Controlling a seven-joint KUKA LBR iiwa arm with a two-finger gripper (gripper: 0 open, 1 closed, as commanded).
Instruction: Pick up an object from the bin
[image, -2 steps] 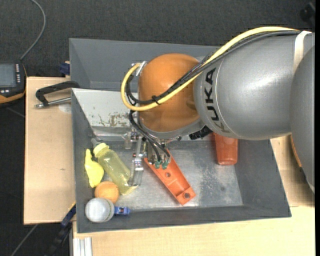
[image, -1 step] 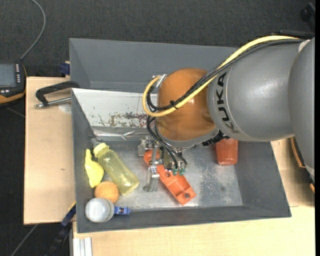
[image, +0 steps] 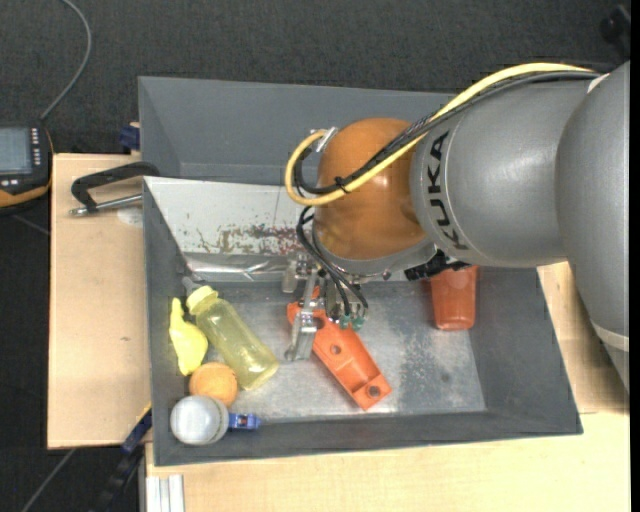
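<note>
My gripper (image: 299, 312) hangs low over the middle of the bin floor, under the arm's orange cover. Its two metal fingers (image: 298, 345) stand apart, one on either side of the upper-left end of an orange plastic block (image: 352, 368). That block lies flat and runs diagonally towards the front right. A pale yellow bottle with a yellow cap (image: 236, 346) lies just left of the gripper. The gripper is open, and the block rests on the floor.
A yellow banana-shaped thing (image: 185, 342), an orange ball (image: 213, 383) and a grey-white ball with a blue end (image: 199, 421) lie at the front left corner. A red-orange cylinder (image: 453, 297) stands right of the gripper, partly under the arm. Bare floor lies at the front right.
</note>
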